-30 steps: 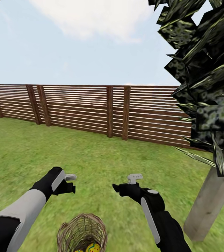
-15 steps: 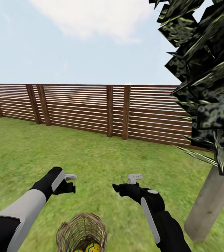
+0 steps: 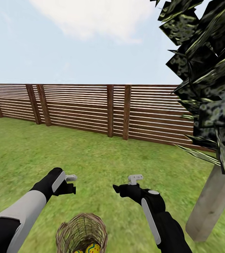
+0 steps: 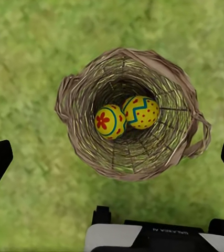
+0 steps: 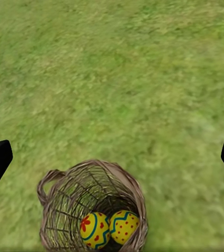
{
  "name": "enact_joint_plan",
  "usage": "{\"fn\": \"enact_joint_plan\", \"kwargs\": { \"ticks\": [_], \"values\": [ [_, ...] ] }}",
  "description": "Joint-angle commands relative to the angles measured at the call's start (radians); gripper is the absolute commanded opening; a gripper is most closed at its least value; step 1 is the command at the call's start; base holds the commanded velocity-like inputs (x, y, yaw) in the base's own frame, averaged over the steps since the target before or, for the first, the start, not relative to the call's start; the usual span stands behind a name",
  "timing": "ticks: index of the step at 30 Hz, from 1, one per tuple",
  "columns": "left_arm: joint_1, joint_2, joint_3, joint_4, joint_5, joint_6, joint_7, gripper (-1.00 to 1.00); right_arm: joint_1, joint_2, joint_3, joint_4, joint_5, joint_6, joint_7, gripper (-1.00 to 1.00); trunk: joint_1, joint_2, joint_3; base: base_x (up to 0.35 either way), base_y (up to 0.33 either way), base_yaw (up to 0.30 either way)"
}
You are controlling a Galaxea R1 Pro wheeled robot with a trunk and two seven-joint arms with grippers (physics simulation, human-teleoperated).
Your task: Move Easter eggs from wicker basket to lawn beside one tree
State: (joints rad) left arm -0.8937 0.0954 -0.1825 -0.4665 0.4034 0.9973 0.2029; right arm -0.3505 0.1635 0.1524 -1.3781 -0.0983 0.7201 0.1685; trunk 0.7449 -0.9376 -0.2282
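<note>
Basket sits on my lawn with two eggs visible inside, both claws, left and right, spread wide and empty above it.

Only lettering: a short light print on the black part of the gripper housing at 6 o'clock in the left wrist view, seen upside down and blurred; looks like "GALAXEA", not certain. No other text, numbers, brands or signs readable anywhere. Egg markings are patterns, not characters.
</note>
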Motion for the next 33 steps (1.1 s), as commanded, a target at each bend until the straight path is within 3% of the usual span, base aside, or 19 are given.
{"fn": "enact_joint_plan", "kwargs": {
  "ticks": [1, 33],
  "values": [
    [-0.001, 0.001, -0.008, -0.001, 0.011, 0.002, 0.007, 1.0, -0.001, 0.0, -0.001, -0.001, -0.009, 0.005, -0.003, 1.0, 0.004, -0.008, -0.005, 0.0, 0.0, 0.0],
    [-0.001, -0.001, -0.012, -0.001, 0.011, 0.0, 0.009, 1.0, -0.001, -0.001, -0.001, 0.002, -0.009, 0.004, -0.007, 1.0, 0.127, -0.232, -0.105, 0.0, 0.0, 0.0]
  ]
}}
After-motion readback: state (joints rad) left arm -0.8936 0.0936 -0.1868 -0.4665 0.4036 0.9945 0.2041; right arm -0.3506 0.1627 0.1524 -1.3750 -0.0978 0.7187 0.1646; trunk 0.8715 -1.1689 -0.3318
